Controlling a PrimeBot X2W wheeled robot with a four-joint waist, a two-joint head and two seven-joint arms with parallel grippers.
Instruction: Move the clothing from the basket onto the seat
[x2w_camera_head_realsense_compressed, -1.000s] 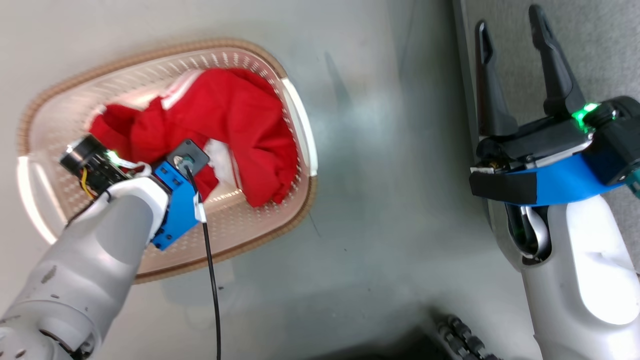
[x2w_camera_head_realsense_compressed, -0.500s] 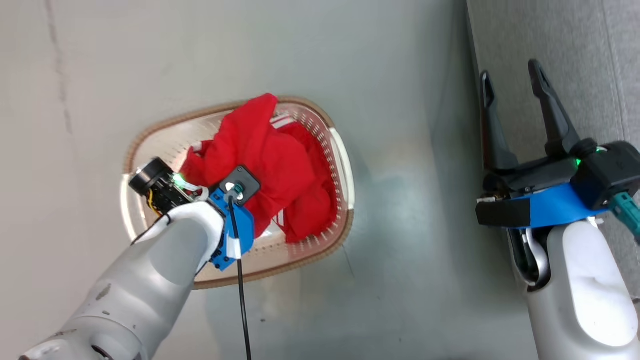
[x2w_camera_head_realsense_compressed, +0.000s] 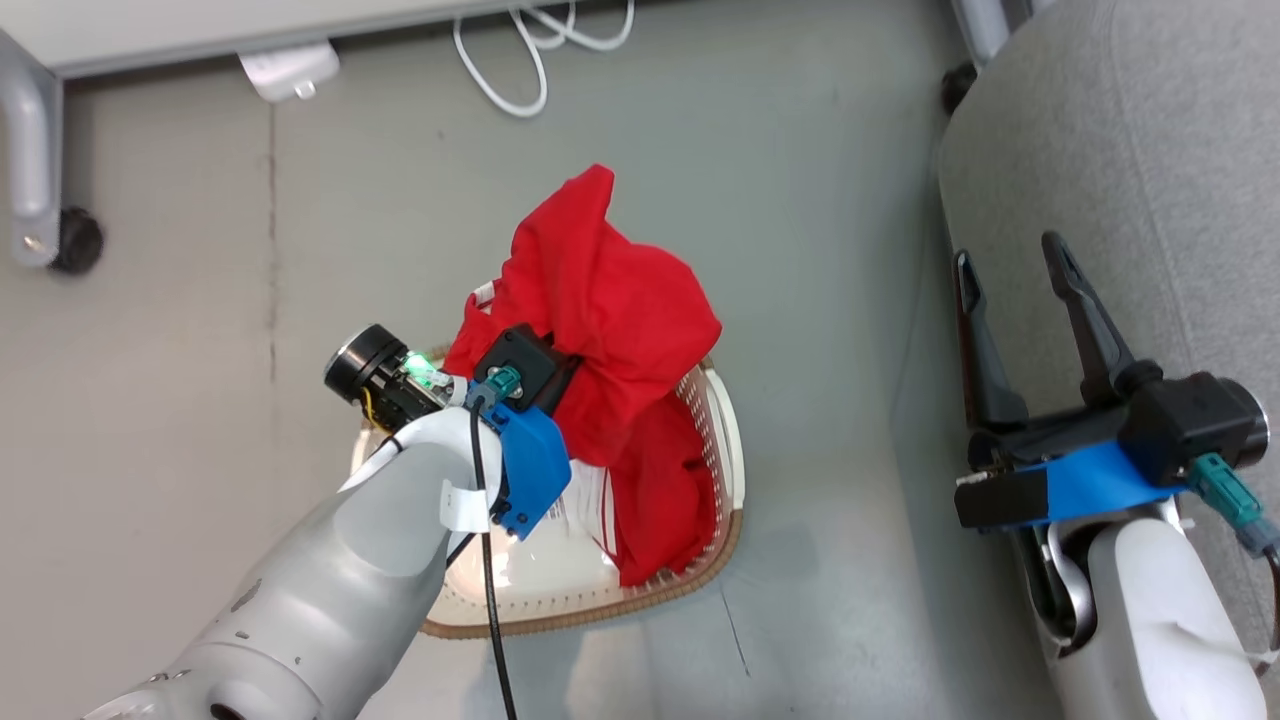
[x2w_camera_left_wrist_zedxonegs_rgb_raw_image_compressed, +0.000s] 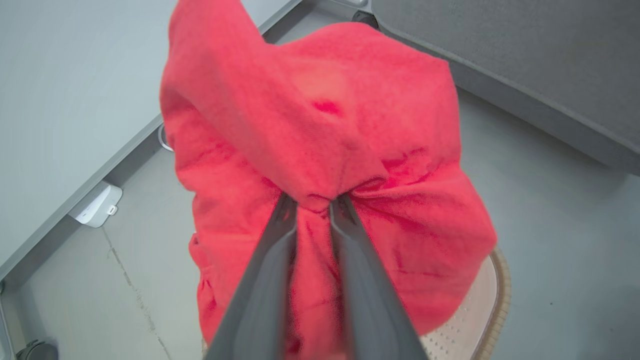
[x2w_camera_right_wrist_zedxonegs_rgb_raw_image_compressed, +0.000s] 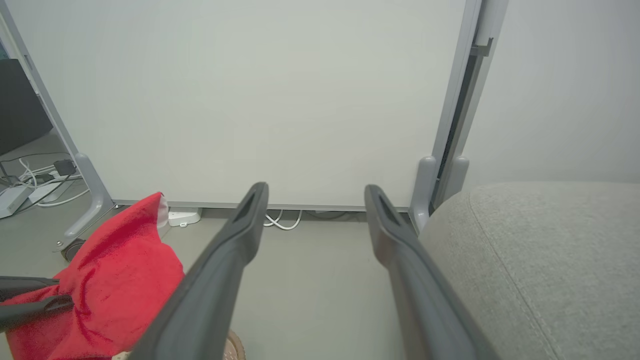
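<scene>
Left wrist view: the left claw (x2w_camera_left_wrist_zedxonegs_rgb_raw_image_compressed: 314, 201) is clenched on a bunched fold of the red clothing (x2w_camera_left_wrist_zedxonegs_rgb_raw_image_compressed: 310, 100). The clothing hangs above the basket (x2w_camera_head_realsense_compressed: 600, 615) on the floor (x2w_camera_head_realsense_compressed: 800, 300), with its lower end inside. The right claw (x2w_camera_head_realsense_compressed: 1008, 258) is spread wide at the edge of the grey seat (x2w_camera_head_realsense_compressed: 1150, 150), grasping nothing.

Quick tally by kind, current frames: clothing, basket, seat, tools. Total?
clothing, red bundle: 1 (separate garments cannot be told apart)
basket: 1
seat: 1
tools: 2, left tool shut on the clothing, right tool open
total: 5
</scene>
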